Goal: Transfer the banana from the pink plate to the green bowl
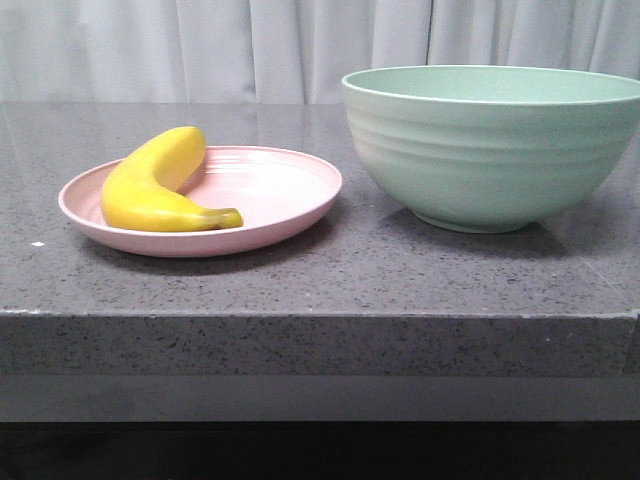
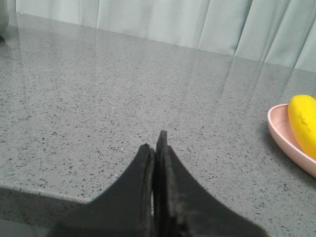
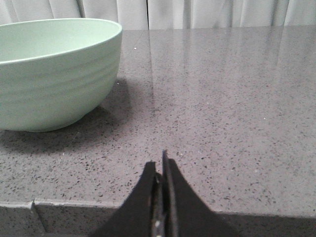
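Note:
The yellow banana point(image 1: 160, 185) lies on the left side of the pink plate point(image 1: 290, 195), its dark stem tip toward the plate's middle. The mint-green bowl point(image 1: 495, 150) stands to the plate's right, empty as far as I can see. Neither gripper shows in the front view. My left gripper point(image 2: 155, 143) is shut and empty, low at the table's front edge, left of the plate point(image 2: 281, 133) and banana point(image 2: 303, 121). My right gripper point(image 3: 160, 165) is shut and empty at the front edge, to the right of the bowl point(image 3: 54, 74).
The grey speckled stone table point(image 1: 330, 270) has a thick front edge. A pale curtain point(image 1: 250, 50) hangs behind it. A dark greyish object point(image 2: 3, 19) sits at the far left of the table in the left wrist view.

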